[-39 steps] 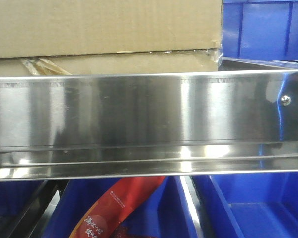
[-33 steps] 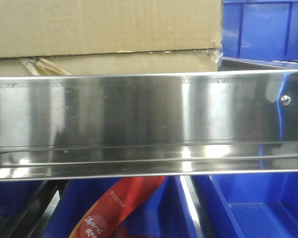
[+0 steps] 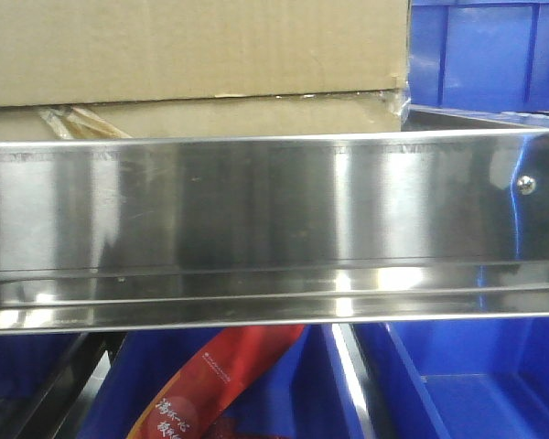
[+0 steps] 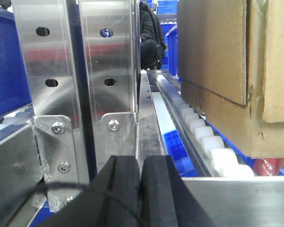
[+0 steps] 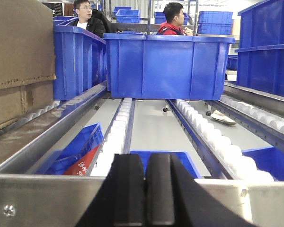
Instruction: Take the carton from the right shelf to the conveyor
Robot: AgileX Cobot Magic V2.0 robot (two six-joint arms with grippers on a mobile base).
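- While the carton [image 3: 192, 55] sits just behind the rail [image 3: 274, 201], I judge nothing of the task is done.
- My left gripper [image 4: 141, 189] and right gripper [image 5: 146, 189] hover just before the rail, fingers pressed together, empty.
- Grasping, lifting and carrying to the unseen conveyor remain.

One carton [image 3: 192, 50], several screws [image 3: 526, 184], one red packet [image 3: 221, 384] and two men [image 5: 87, 16] [image 5: 173, 21] visible.
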